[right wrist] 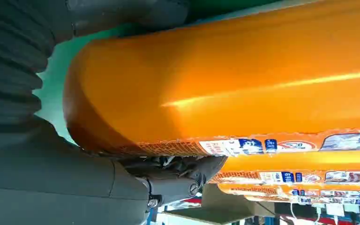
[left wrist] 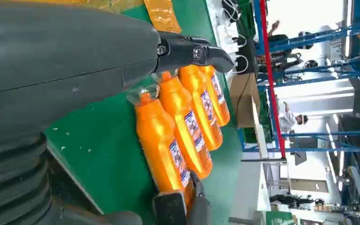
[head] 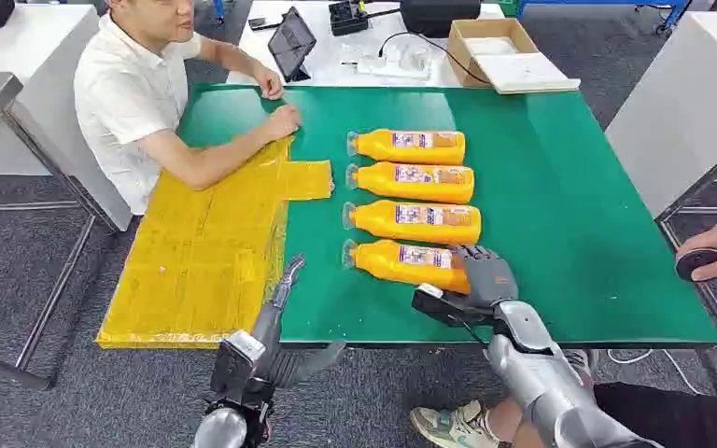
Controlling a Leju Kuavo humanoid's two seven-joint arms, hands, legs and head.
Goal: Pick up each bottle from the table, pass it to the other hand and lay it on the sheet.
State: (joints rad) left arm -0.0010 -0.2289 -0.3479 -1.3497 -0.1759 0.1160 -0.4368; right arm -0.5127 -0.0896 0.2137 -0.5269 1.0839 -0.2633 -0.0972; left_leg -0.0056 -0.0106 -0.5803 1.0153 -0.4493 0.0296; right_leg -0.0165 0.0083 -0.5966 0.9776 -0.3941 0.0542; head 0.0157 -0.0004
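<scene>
1. right hand (head: pixel 485 273) wrapped around the base end of the nearest bottle (head: pixel 401 262), thumb on one side, fingers (right wrist: pixel 178 168) curled on the other; grasping it, bottle lying flat on the green surface (head: pixel 569 215).
2. three more orange bottles (head: pixel 411 183) lying side by side just beyond that hand, caps pointing toward the yellow sheet (head: pixel 201 252).
3. left hand (head: pixel 287 278) raised at the surface's near edge, between sheet and bottle caps, fingers extended, released and grasping nothing.
4. yellow sheet spread just beyond the left hand, on the side away from the bottles; a person's hand (head: pixel 280 121) resting on its far corner.
</scene>
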